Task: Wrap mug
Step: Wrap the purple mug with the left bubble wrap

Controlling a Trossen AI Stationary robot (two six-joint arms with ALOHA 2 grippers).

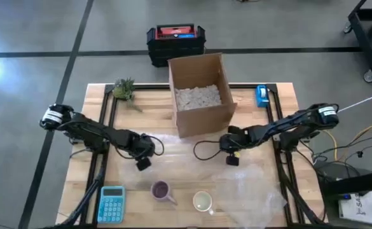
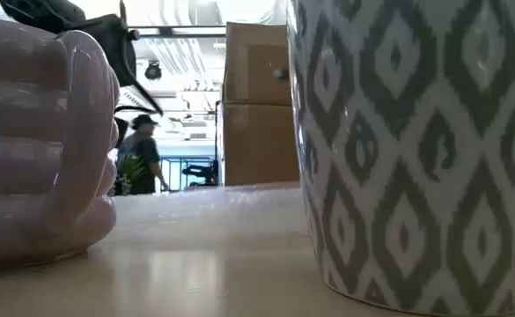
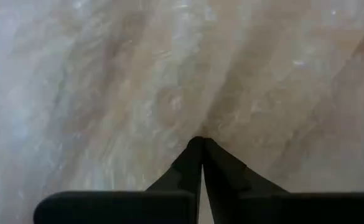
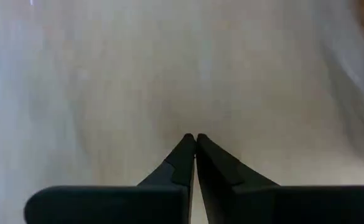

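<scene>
Wooden surface point(image 1: 249, 105) with two mugs near the bottom centre of the high view.
The purple mug point(image 1: 162, 190) and patterned mug point(image 1: 203, 201) sit beside clear wrap point(image 1: 252, 191). Wrist views alone show the left gripper point(image 3: 199, 142) and right gripper point(image 4: 193, 137) pinched together, empty. The low view shows a person point(image 2: 143, 150) to the left of the cardboard box point(image 1: 200, 92).

High view looks straight down on the whole desk point(image 1: 173, 143); low view sits at desk level, very near two mugs; each wrist view faces desk and clear wrap close up; both wide views share the cardboard box point(image 1: 200, 92).
</scene>
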